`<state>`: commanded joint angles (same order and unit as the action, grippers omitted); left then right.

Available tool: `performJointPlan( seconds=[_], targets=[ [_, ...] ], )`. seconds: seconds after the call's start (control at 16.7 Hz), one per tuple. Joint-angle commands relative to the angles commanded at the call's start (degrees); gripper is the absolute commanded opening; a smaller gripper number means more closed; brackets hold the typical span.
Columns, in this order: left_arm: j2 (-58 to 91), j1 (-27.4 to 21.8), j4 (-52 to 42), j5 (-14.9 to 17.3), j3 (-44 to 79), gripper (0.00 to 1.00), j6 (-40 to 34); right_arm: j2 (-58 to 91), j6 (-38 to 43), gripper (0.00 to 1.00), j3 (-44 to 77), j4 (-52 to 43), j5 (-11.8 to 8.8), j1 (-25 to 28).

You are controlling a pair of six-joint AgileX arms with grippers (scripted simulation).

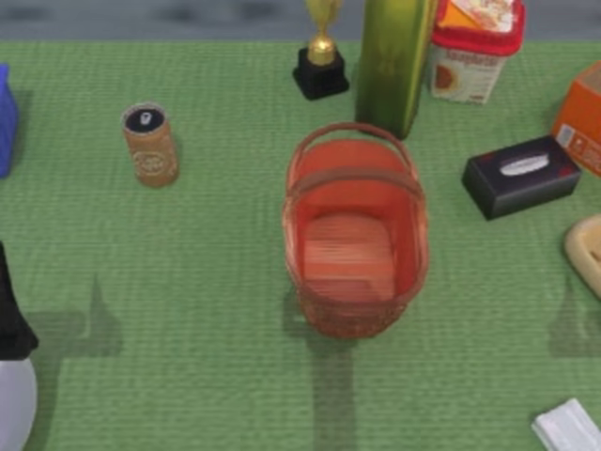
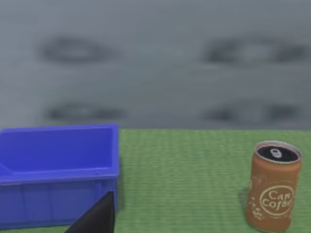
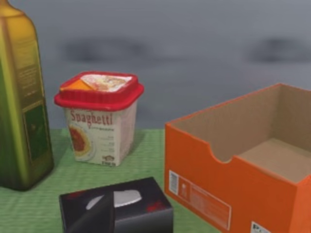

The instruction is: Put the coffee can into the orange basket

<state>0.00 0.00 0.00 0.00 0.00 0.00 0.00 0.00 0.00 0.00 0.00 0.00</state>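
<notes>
Covering the whole worktop (image 1: 188,376): a green, finely ribbed mat, with a grey blurred wall running behind the far edge.

Parking at the near left edge: left arm, with the left gripper (image 2: 95,218) only peeking in as a dark wedge in the left wrist view. Holding nothing that shows; cannot tell how far open.

Sitting at the far left edge: blue bin (image 1: 5,117), open-topped.

Standing upright right of the bin, well apart from it: the coffee can (image 1: 150,146), tan-brown, dark top up, pale round emblem showing in the left wrist view. Touching nothing, well left of the basket.

Standing at the far edge near the middle: gold trophy (image 1: 321,56) on a black base.

Sitting mid-worktop: the orange basket (image 1: 310,235), two hoop handles arching over it, holding nothing.

Standing just behind the basket: tall green bottle (image 1: 394,61); right of it, red-lidded spaghetti tub (image 1: 474,47).

Lying right of the basket: black tissue box (image 1: 521,176).

Sitting at the right edge: orange box (image 1: 587,117), open, with a tan rounded object (image 1: 587,249) nearer, cut off.

Parking at the near right corner: right arm (image 1: 568,427); right gripper hardly showing, cannot tell its opening.
</notes>
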Motion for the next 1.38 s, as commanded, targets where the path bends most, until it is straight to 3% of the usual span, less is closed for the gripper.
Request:
performJointPlan(
  seconds=[0.3, 0.6, 1.38],
  targets=[
    [2.72, -0.4, -1.9, 0.48, 2.05, 1.0, 0.59, 0.0, 0.0, 1.0, 0.0, 0.0, 0.0, 0.0],
    [16.96, -2.19, -11.57, 2.48, 12.95, 1.0, 3.79, 0.0, 0.0, 1.0, 0.0, 0.0, 0.0, 0.0],
    [87.12, -8.03, -55.04, 6.67, 67.21, 1.0, 20.14, 0.0, 0.0, 1.0, 0.0, 0.0, 0.0, 0.0]
  ],
)
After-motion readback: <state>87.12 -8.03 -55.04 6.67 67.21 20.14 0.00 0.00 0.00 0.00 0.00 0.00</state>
